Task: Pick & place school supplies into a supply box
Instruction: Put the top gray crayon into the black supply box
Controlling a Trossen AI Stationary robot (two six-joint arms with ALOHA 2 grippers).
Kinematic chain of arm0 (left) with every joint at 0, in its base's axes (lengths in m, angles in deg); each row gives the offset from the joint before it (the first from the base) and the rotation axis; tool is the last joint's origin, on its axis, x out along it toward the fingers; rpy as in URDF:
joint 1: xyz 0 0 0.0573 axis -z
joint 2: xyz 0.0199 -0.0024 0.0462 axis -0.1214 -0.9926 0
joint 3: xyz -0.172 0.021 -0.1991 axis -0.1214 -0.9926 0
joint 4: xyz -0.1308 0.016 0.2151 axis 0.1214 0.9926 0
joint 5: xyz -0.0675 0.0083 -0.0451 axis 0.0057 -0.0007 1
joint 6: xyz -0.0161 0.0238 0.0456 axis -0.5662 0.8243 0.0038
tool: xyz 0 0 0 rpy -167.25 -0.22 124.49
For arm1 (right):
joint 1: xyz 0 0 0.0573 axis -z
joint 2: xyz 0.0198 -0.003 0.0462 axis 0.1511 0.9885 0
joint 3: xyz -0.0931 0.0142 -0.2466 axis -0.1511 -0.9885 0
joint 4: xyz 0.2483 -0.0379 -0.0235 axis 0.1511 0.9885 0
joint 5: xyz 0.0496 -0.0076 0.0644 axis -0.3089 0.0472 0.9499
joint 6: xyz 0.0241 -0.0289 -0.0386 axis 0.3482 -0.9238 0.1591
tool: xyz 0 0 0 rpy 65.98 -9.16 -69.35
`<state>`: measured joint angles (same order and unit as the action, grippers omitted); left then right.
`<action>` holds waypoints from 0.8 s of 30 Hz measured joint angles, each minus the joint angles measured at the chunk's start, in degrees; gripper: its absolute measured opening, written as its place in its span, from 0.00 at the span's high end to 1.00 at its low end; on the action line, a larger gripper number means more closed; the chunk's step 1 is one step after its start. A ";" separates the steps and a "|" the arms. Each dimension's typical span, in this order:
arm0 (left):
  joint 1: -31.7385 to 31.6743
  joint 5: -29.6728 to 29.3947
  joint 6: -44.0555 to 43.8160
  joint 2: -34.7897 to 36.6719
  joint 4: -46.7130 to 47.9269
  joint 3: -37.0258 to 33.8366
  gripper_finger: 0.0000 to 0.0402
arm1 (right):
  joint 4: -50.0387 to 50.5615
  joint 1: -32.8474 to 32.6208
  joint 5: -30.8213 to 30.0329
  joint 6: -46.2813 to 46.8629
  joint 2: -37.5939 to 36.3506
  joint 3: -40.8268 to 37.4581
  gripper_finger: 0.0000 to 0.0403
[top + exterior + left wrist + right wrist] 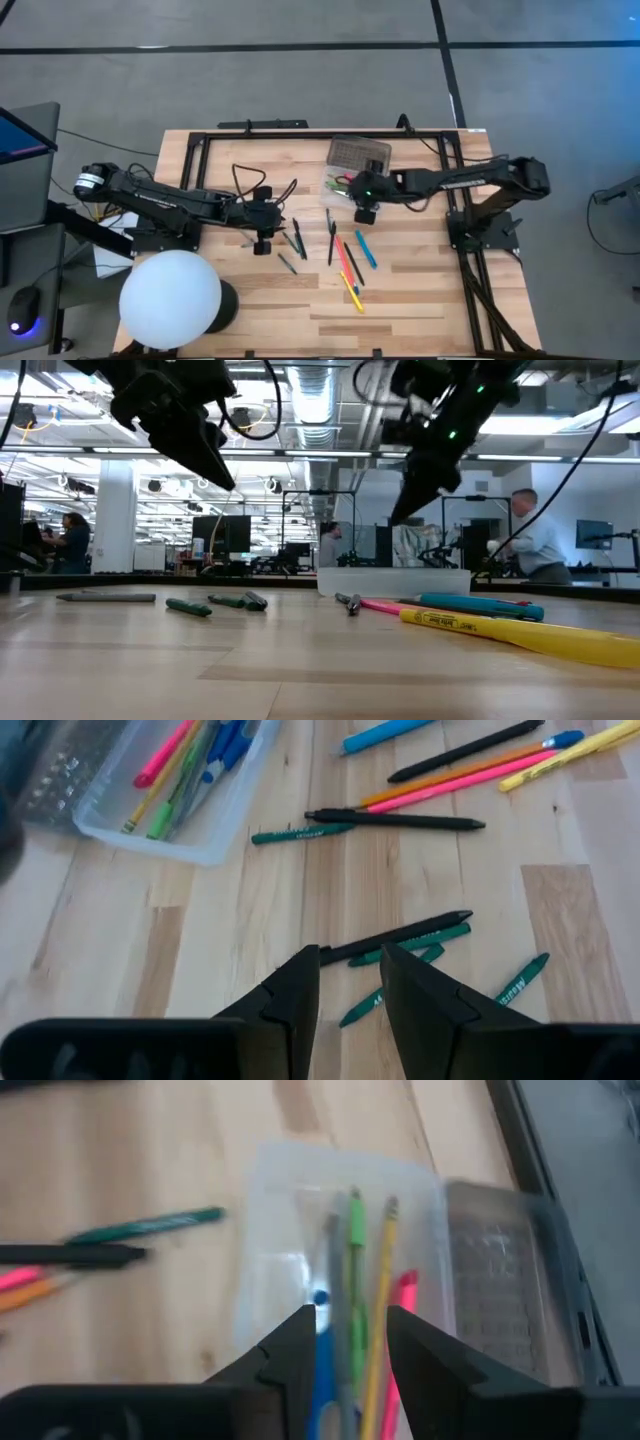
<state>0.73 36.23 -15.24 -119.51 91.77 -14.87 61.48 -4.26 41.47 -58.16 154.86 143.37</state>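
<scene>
We observe the right gripper (346,1342) positioned directly above the supply box (268,1270), with its fingers parted by a narrow gap and nothing held between them. The supply box, a translucent tray, sits on the wooden table (420,290) toward the far edge, and its dotted lid (358,152) lies just beside it on the far side. Inside the box we see a green marker (354,1250), a yellow pencil (383,1280), a pink marker (403,1295) and a blue item (320,1298) lying lengthwise. The left gripper (348,982) hangs above the table to the left of the box, its fingers likewise slightly apart and empty. Below it lie a black pen (400,934) and several green pens (520,977) close together. Further supplies remain loose on the table in front of the box: a second black pen (395,820), a green pen (300,833) touching its end, an orange pencil (450,775) beside a pink highlighter (470,782), a yellow highlighter (520,634) and a blue marker (480,606). In the low view, people stand in the room beyond the table.
</scene>
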 joint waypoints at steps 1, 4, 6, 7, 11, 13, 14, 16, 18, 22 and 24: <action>0.00 0.04 -0.02 -0.05 0.77 -0.02 0.74 | -0.18 -1.37 -0.02 0.02 -1.12 -0.63 0.72; 0.00 0.50 0.01 -1.04 0.13 0.01 0.74 | -1.32 -5.79 -0.01 -0.02 -4.75 -3.39 0.72; 0.00 1.01 0.89 -1.15 0.67 -0.06 0.74 | -3.15 -8.53 -0.02 0.33 -6.97 -5.37 0.72; 0.00 1.84 1.79 -1.65 -0.46 -0.05 0.74 | -4.45 -9.78 -0.01 0.62 -8.40 -6.79 0.72; 0.06 5.96 9.38 -3.35 -1.42 -0.02 0.74 | -11.66 -15.57 -0.22 1.47 -12.40 -12.71 0.72; 0.07 7.16 13.47 -4.67 -1.25 -0.06 0.74 | -16.49 -18.30 -0.03 0.61 -13.84 -15.93 0.72; 0.07 7.19 15.39 -5.45 -1.72 -0.10 0.74 | -19.90 -19.58 -0.02 0.03 -14.23 -17.46 0.72; 0.02 7.15 18.52 -8.33 -5.06 0.03 0.74 | -24.40 -21.84 -0.07 -1.47 -15.95 -20.85 0.72; -0.15 6.91 19.97 -10.36 -5.01 0.01 0.74 | -30.15 -23.96 -0.20 -2.35 -16.29 -22.91 0.72; -0.44 5.87 19.08 -14.54 -2.74 1.52 0.74 | -33.42 -27.67 -0.20 -1.84 -17.64 -25.58 0.72; -0.46 5.44 16.20 -16.25 0.14 3.08 0.74 | -33.53 -28.80 -0.68 -1.53 -17.89 -25.66 0.72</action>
<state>0.28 41.67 0.97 -135.76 91.91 -11.78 27.95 -33.06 40.79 -59.69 136.97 117.71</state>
